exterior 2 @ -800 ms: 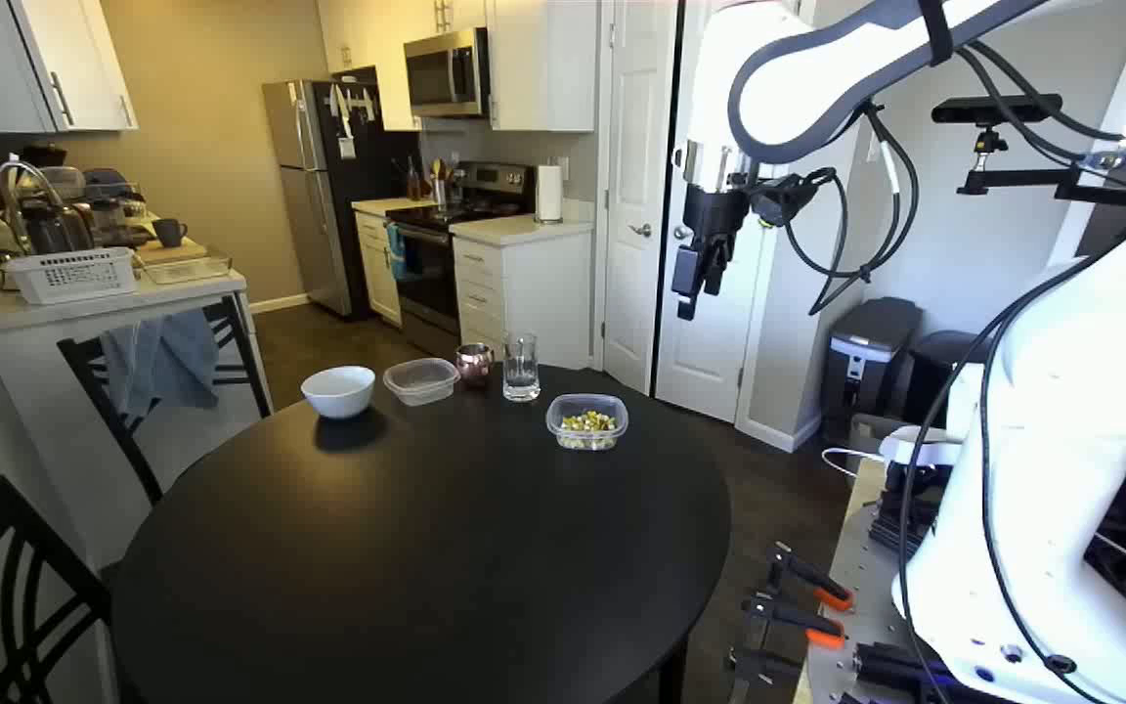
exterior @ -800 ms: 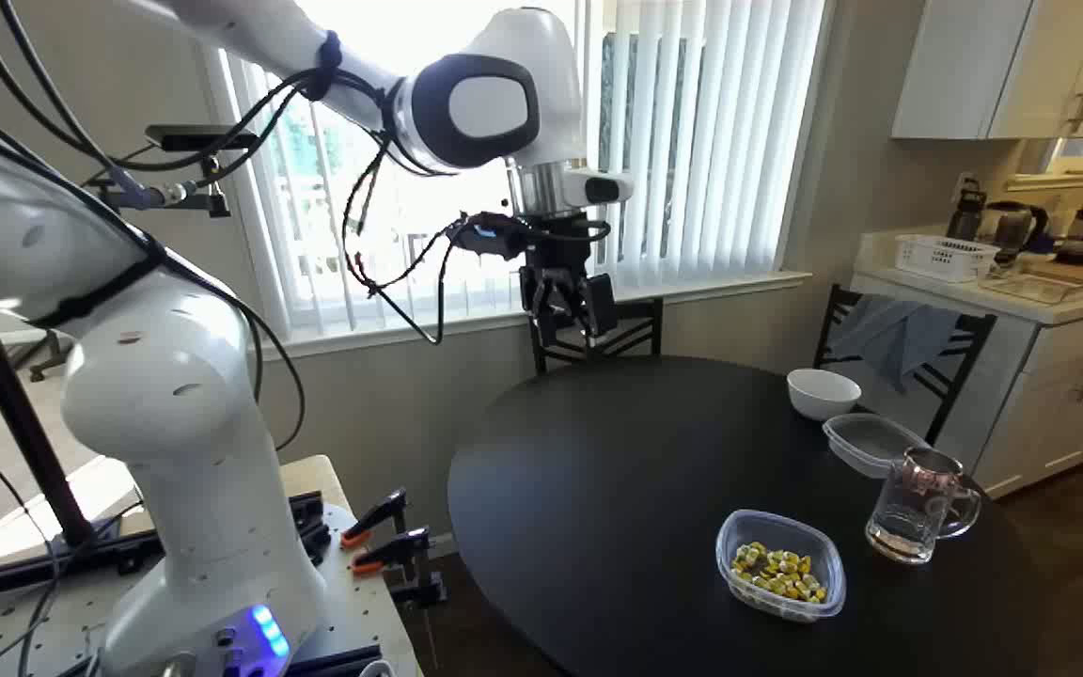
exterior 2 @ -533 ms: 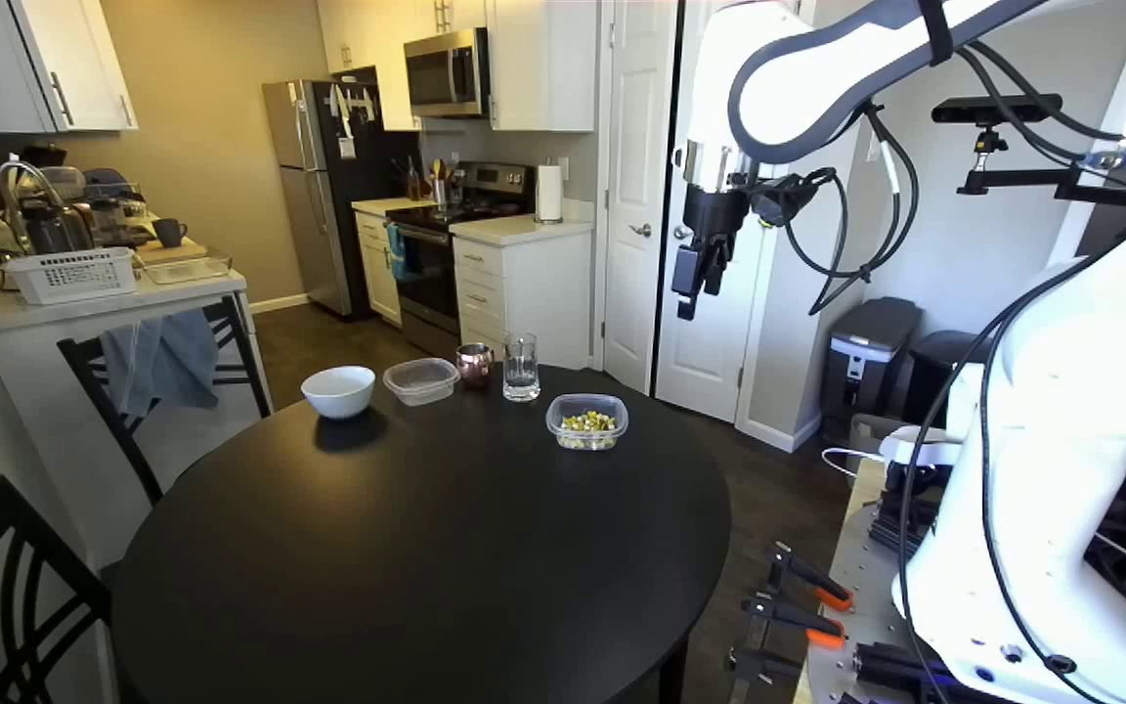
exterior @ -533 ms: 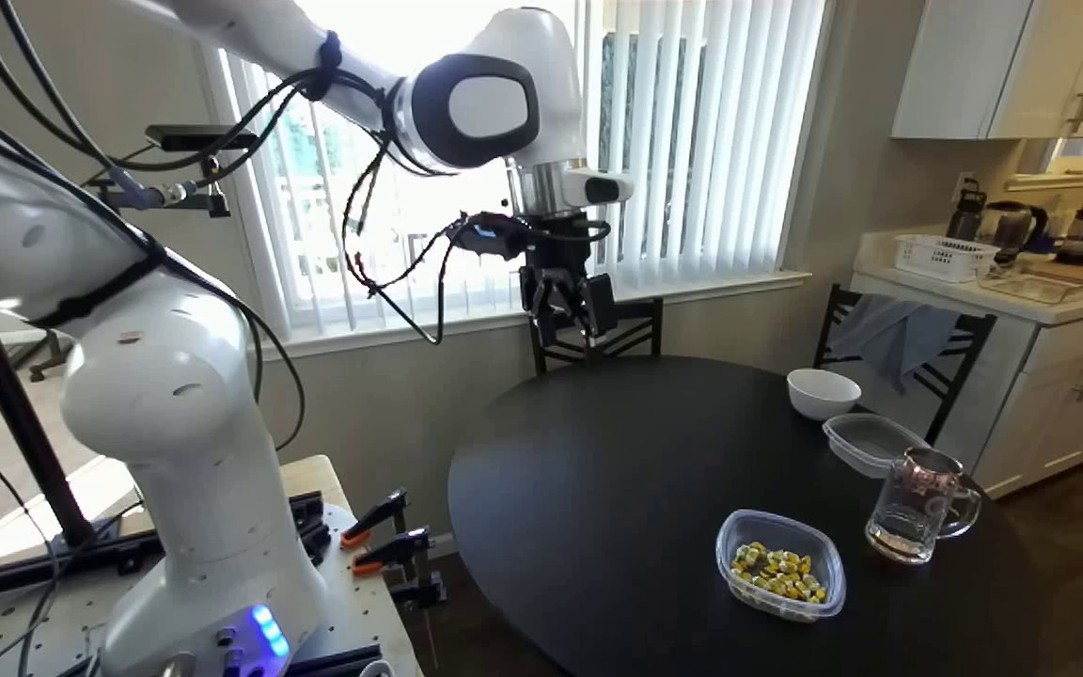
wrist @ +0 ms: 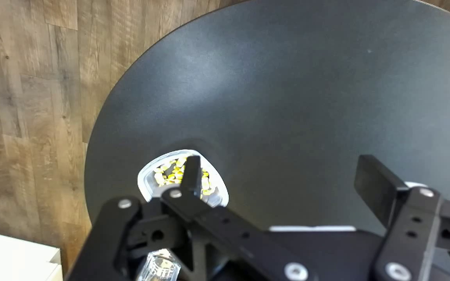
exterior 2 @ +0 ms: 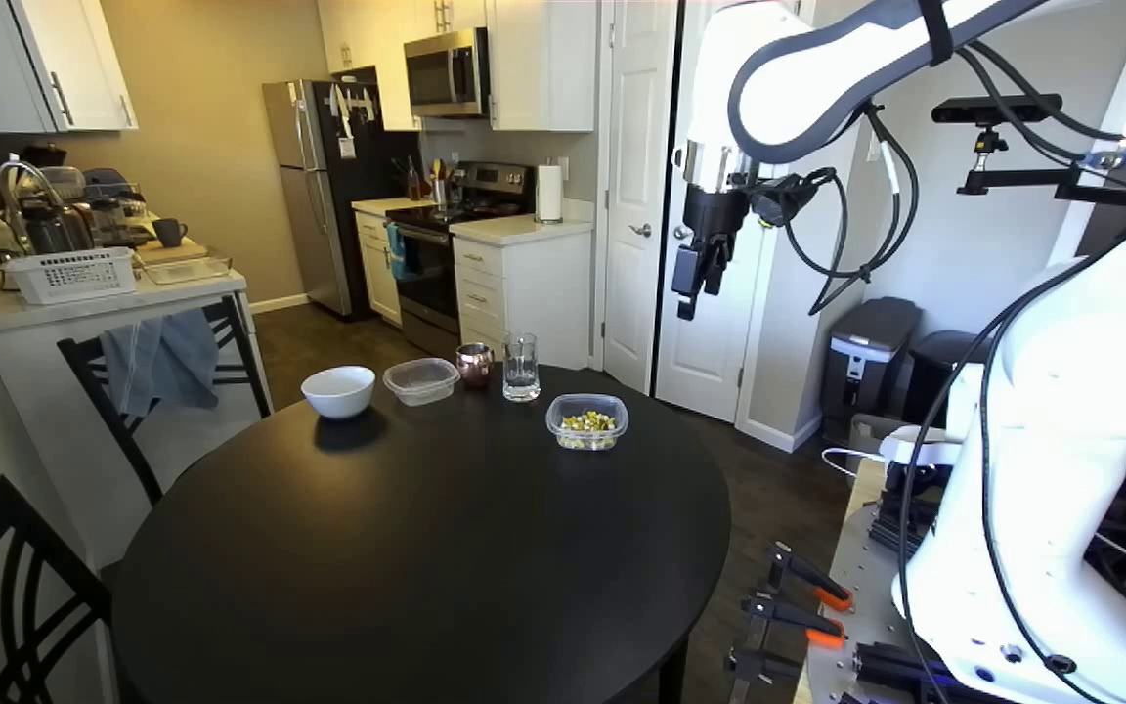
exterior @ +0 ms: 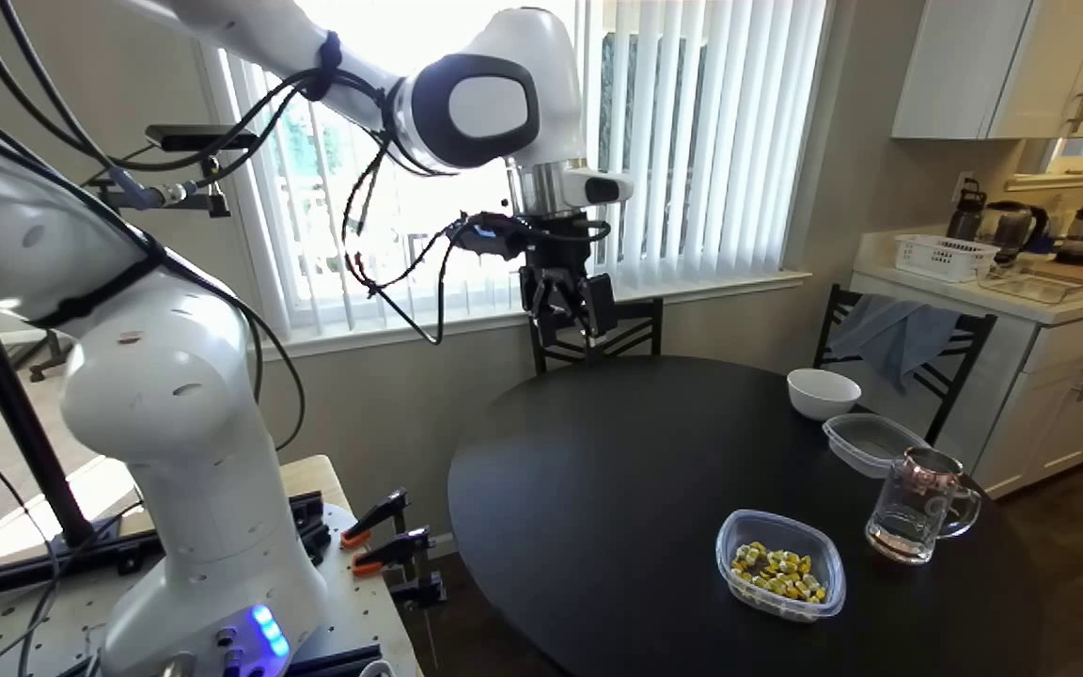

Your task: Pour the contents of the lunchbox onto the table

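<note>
The lunchbox (exterior: 791, 536), a shallow clear plastic container with a bluish-white rim, stands upright on the glossy black table (exterior: 617, 489). It also shows in an exterior view (exterior 2: 587, 403). The contents (exterior: 779, 572), small yellow-green pieces, lie in a loose clump inside it. My gripper (exterior: 572, 329) hangs high above the table, apart from the lunchbox, pointing down. In the wrist view the gripper (wrist: 281, 160) is open with nothing between its fingers. There, the left finger covers part of the lunchbox (wrist: 218, 182) and its contents.
A glass mug (exterior: 908, 517) stands close to the lunchbox, with a copper mug (exterior 2: 474, 366) behind it. An empty clear container (exterior 2: 422, 379) and a white bowl (exterior 2: 339, 393) stand farther along the table edge. Chairs (exterior: 918, 353) stand around the table.
</note>
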`<state>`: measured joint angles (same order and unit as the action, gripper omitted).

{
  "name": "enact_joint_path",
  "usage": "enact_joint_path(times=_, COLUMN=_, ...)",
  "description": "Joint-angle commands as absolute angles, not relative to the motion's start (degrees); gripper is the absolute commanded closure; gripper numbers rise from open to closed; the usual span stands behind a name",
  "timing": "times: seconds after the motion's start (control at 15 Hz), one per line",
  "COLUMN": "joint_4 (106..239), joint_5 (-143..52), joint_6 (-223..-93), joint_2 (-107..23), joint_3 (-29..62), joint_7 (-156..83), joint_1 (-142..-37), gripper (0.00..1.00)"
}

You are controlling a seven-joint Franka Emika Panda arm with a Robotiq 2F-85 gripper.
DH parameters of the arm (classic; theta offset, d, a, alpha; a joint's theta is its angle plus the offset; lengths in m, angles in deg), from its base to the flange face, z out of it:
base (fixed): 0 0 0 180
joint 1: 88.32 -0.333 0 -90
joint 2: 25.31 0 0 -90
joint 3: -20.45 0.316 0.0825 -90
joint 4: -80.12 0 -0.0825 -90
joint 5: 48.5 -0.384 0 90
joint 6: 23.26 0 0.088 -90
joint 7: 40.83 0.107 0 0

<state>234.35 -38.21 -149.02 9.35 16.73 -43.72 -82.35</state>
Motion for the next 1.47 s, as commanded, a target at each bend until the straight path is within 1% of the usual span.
enact_joint_path(times=0.0, joint_4=234.3, joint_5=-38.3, joint_6=-148.9, joint_2=9.4, joint_3=16.8, joint_7=-43.7, joint_1=-82.3, gripper=0.0)
enact_joint_path(times=0.2, joint_4=234.3, joint_5=-38.3, joint_6=-148.9, joint_2=9.4, joint_3=16.8, joint_7=-43.7, joint_1=-82.3, gripper=0.0)
enact_joint_path(times=0.47, joint_4=223.8, joint_5=-45.0, joint_6=-138.9, joint_2=0.4, joint_3=14.2, joint_7=-49.4, joint_1=-86.5, gripper=0.0)
enact_joint_path(times=0.73, joint_4=212.8, joint_5=-51.7, joint_6=-131.9, joint_2=-9.7, joint_3=13.0, joint_7=-55.0, joint_1=-89.4, gripper=0.0)
enact_joint_path(times=1.13, joint_4=199.6, joint_5=-49.8, joint_6=-133.6, joint_2=-30.8, joint_3=12.8, joint_7=-51.0, joint_1=-85.4, gripper=0.0)
enact_joint_path(times=1.4, joint_4=195.5, joint_5=-43.6, joint_6=-137.2, joint_2=-39.8, joint_3=13.2, joint_7=-48.5, joint_1=-84.0, gripper=0.0)
